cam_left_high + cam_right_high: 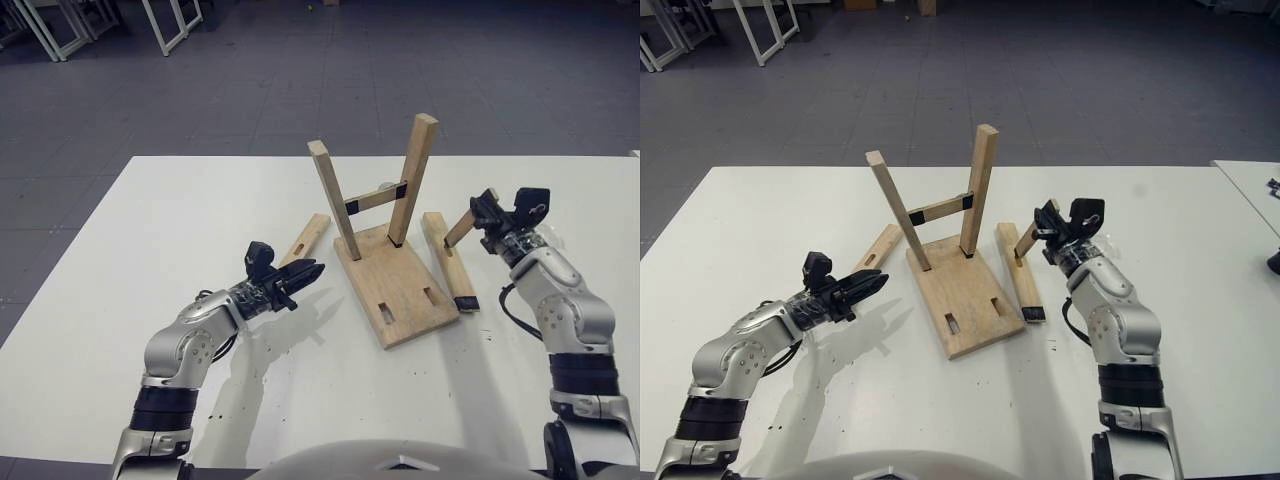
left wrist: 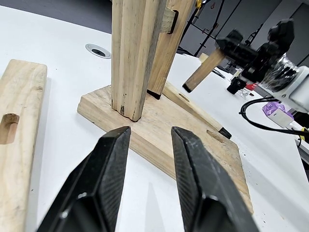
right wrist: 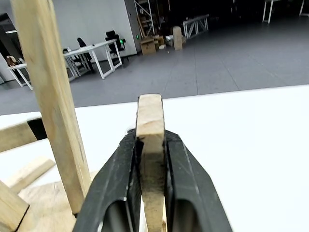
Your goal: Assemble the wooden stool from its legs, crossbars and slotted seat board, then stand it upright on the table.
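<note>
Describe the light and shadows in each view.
Eye views: table bright, floor behind dark. Left wrist view: highlights gleam on the left gripper; thin shadow under the board's edge. Right wrist view: table glares white behind the crossbar in the right gripper.

left arm (image 1: 188, 345) and right arm (image 1: 568, 300): silver-grey rounded shells, black bands at the joints. a black cable (image 1: 514, 306) looped beside each forearm. left gripper (image 1: 312, 270) and right gripper (image 1: 483, 213): black, with two tapered matte fingers (image 2: 108, 179) each. each wrist carried a small black block (image 1: 260, 256).
</note>
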